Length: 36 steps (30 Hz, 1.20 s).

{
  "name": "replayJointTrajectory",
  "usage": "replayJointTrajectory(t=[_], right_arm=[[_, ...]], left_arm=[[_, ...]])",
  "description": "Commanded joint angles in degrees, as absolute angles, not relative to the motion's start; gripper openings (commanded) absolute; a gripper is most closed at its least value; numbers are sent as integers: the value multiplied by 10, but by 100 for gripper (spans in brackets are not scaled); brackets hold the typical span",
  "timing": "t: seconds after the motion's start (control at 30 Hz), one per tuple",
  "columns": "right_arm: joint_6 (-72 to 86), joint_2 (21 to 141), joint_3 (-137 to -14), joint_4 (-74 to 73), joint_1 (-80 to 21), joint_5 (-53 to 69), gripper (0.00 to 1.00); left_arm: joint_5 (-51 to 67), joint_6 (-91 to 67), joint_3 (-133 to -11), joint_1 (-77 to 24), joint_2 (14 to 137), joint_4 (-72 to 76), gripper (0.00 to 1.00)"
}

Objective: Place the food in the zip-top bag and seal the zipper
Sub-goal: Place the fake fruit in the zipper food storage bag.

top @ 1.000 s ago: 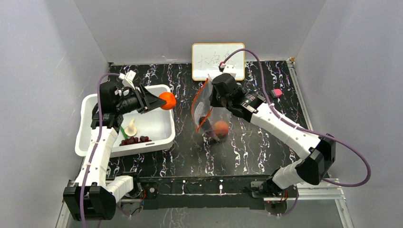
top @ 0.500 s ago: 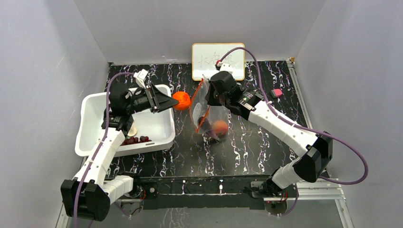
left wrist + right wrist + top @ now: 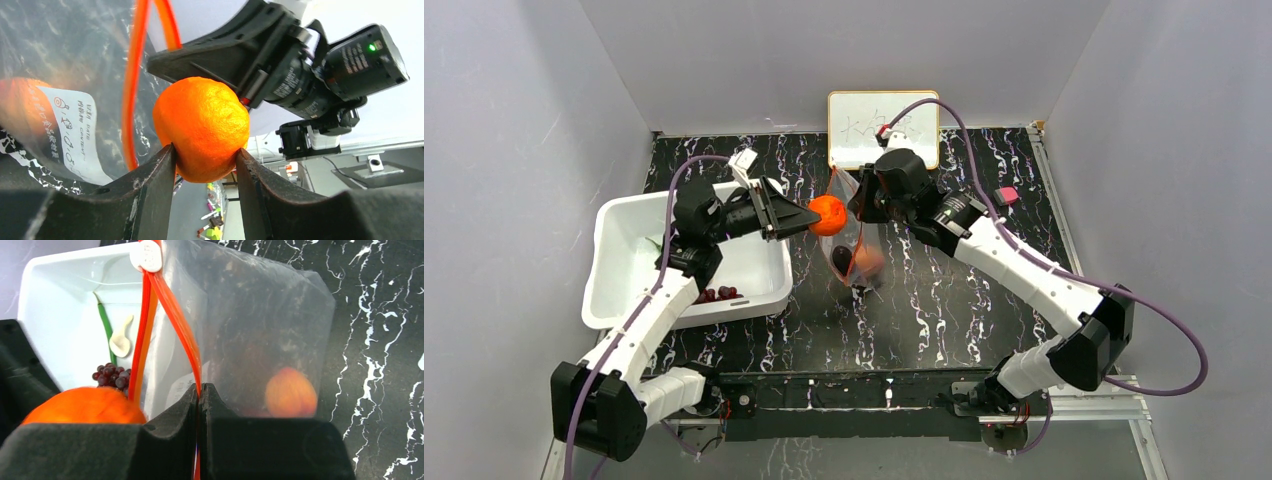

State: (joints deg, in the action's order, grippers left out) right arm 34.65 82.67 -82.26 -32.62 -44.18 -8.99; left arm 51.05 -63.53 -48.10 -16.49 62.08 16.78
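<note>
orange fruit (image 3: 201,134) in outstretched left gripper (image 3: 205,160), beside the zip-top bag (image 3: 870,236)

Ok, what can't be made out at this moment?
1. Top external: the dark piece inside the crinkly clear zip-top bag is blurred by plastic; kind unclear.
2. Top external: the round orange fruit covers the bag's mouth; gap unclear.
3. Left wrist: white label patch print too small.
4. Right wrist: right fingers hide the bag's bottom.

Zip-top bag (image 3: 876,240) upright, red-orange zipper (image 3: 175,315) parted, orange fruit (image 3: 828,215) at its mouth, second orange fruit (image 3: 291,391) inside
</note>
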Motion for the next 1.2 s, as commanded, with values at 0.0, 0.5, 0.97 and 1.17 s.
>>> replayJointTrajectory(t=[0.0, 0.5, 0.97, 1.17], right_arm=[[345, 784, -810, -258, -440, -59, 0], [367, 764, -755, -205, -440, -3, 0], [366, 751, -790, -301, -426, -100, 0], [349, 726, -776, -328, -421, -140, 0]], left_arm=[[498, -672, -450, -174, 628, 207, 17], [453, -601, -487, -197, 644, 79, 55], [326, -370, -609, -198, 609, -166, 67], [179, -303, -618, -198, 567, -256, 68]])
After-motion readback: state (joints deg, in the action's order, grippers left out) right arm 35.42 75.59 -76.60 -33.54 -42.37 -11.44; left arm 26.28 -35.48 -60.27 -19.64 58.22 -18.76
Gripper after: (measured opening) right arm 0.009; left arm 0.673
